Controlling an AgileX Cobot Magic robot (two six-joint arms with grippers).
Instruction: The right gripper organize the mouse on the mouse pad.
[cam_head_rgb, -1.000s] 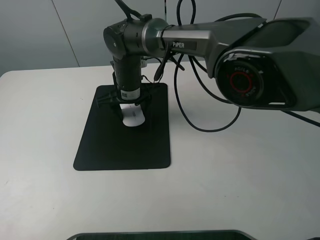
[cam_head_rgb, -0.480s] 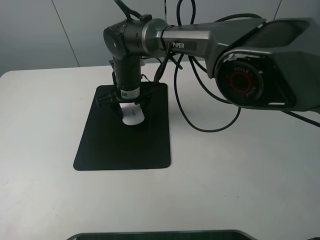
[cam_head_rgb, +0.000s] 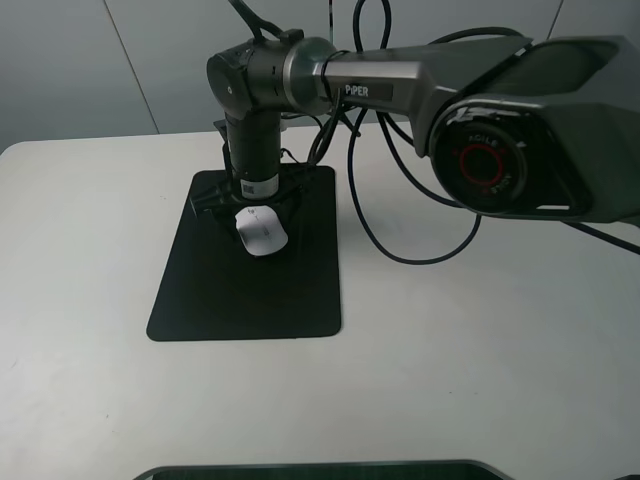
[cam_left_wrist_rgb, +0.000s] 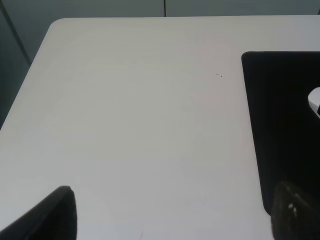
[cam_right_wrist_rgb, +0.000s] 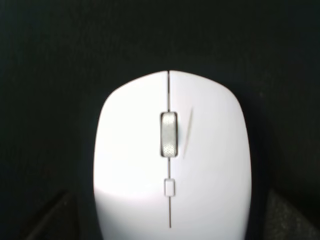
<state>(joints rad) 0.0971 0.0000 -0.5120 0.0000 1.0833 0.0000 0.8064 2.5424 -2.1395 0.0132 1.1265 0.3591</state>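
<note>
white mouse (cam_head_rgb: 260, 232) on the black mouse pad (cam_head_rgb: 250, 295), right gripper (cam_head_rgb: 252, 205) straddling it, jaws apart and off its sides, left gripper (cam_left_wrist_rgb: 172, 215) spread wide over the white surface (cam_left_wrist_rgb: 150, 110)

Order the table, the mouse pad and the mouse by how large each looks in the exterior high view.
1. The table: largest, it fills most of the view.
2. The mouse pad: clearly smaller, it covers only part of the table.
3. The mouse: smallest, it lies on the pad.

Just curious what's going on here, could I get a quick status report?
Right hand open over the mouse. Mouse sits on the black pad. Left hand open, empty. Cable loops right of pad.
</note>
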